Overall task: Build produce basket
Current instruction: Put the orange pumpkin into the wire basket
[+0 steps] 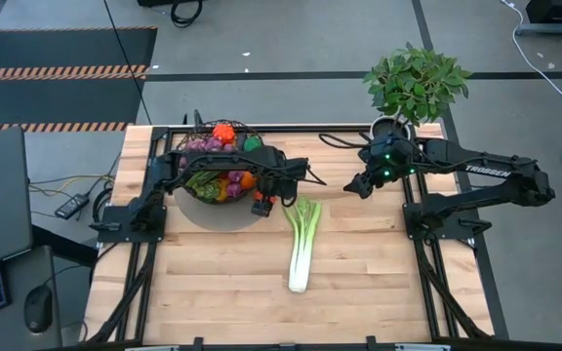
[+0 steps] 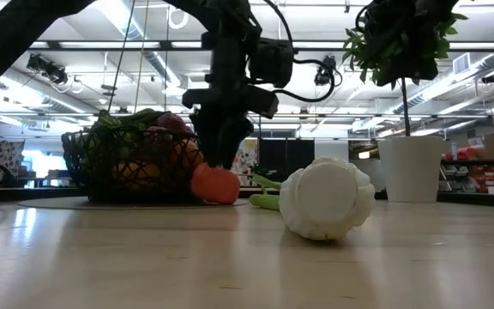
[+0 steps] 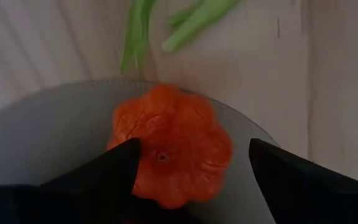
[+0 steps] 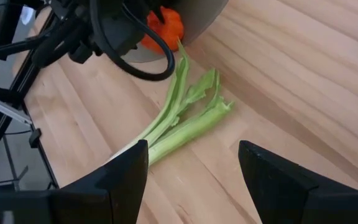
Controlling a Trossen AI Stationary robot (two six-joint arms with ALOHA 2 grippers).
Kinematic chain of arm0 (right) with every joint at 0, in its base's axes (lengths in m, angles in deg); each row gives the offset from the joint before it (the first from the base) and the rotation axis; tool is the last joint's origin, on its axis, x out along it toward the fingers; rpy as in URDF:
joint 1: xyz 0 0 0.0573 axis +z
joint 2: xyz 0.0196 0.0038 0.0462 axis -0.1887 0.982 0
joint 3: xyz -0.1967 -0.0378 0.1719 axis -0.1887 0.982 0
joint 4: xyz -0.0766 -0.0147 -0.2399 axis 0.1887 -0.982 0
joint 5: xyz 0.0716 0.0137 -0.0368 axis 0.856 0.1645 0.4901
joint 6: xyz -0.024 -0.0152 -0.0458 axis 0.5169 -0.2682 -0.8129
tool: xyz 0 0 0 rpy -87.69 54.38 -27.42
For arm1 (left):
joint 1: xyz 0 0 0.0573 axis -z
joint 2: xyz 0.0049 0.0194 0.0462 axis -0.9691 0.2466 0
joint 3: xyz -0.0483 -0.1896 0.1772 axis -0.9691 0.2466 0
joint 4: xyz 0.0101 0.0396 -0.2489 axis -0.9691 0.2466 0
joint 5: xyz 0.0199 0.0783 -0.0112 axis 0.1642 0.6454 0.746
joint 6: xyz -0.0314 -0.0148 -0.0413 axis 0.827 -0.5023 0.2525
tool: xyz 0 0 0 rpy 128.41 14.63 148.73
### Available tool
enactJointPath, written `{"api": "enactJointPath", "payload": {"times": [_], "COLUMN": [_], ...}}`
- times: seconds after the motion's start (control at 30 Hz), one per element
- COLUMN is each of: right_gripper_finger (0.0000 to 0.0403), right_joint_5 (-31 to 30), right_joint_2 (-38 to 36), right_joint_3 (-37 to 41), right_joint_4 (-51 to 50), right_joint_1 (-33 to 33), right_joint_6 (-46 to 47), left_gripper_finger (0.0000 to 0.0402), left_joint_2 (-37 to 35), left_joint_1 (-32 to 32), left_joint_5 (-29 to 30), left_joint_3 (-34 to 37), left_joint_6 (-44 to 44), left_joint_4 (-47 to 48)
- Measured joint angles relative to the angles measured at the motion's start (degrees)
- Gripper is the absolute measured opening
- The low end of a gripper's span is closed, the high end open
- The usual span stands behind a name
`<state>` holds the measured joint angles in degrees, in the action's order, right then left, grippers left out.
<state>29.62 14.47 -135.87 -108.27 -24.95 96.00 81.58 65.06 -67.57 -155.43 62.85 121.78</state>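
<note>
On grey mat [image 1: 224, 216] at bench [image 1: 213, 283] rear-left: basket [image 1: 220, 161] full of produce, small orange pumpkin [image 3: 169, 152] just outside it on mat edge. Left pincer [image 3: 191, 165] over pumpkin — fingers wide, either side, not gripping. Leek [image 1: 302, 244] flat on bench just beside mat. Right pincer [image 4: 191, 168] — wide, hovering near leek's green end, by potted plant [image 1: 413, 88].

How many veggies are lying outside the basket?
2. A leek lies on the table, right of the basket. A small orange pumpkin sits on the grey mat at the basket's edge, between the open left gripper's fingers. Others may be hidden.
</note>
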Motion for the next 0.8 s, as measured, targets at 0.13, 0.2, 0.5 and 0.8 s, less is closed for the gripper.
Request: {"api": "enactJointPath", "payload": {"times": [0.13, 0.2, 0.5, 0.8], "right_gripper_finger": [0.0255, 0.0255, 0.0255, 0.0255], "right_joint_5": [-0.61, -0.84, -1.34, -1.40], "right_joint_2": [0.00, 0.00, 0.00, 0.00], "right_joint_3": [0.00, 0.00, 0.00, 0.00], "right_joint_4": [-0.03, -0.07, -0.09, -0.09], "right_joint_1": [0.25, 0.23, 0.21, 0.21], "right_joint_6": [0.01, 0.01, 0.01, -0.03], "left_gripper_finger": [0.0299, 0.0288, 0.0185, 0.0078], "left_joint_2": [0.00, 0.02, 0.11, 0.44], "left_joint_1": [0.01, 0.02, 0.88, 1.07], "left_joint_5": [0.52, 0.68, 0.98, 1.25], "left_joint_3": [0.04, 0.04, 0.03, -7.59], "left_joint_6": [-0.22, -0.59, -0.22, 1.60], "left_joint_4": [-1.07, -1.67, -2.39, -1.51]}}
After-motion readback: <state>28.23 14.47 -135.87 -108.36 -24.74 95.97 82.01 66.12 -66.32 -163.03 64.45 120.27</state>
